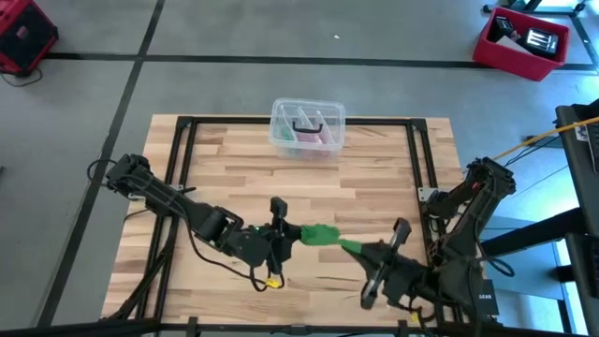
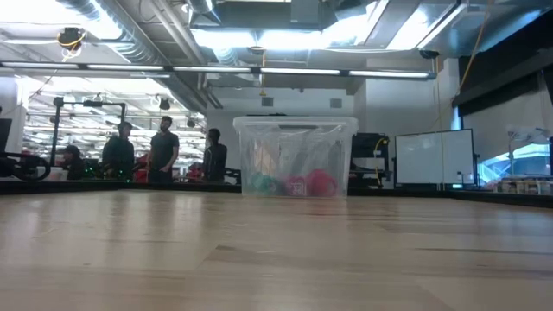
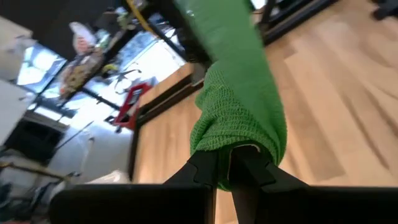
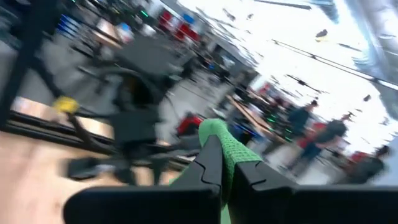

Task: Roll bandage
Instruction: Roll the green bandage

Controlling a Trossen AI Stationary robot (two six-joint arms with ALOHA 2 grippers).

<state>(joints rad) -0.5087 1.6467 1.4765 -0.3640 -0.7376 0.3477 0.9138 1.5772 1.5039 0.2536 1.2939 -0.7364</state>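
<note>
Green bandage (image 1: 323, 235) strung above the table (image 1: 374, 178) near the front edge, about 6 o'clock from the clear box (image 1: 307, 127). Left gripper (image 1: 281, 234) clamped narrow on the bunched end at 9 o'clock. Right gripper (image 1: 370, 251) pinched tight on the thin tail at 4 o'clock. Fabric wedged between fingers (image 3: 249, 168) in the left wrist view. People (image 2: 164, 151) standing beyond the table.
</note>
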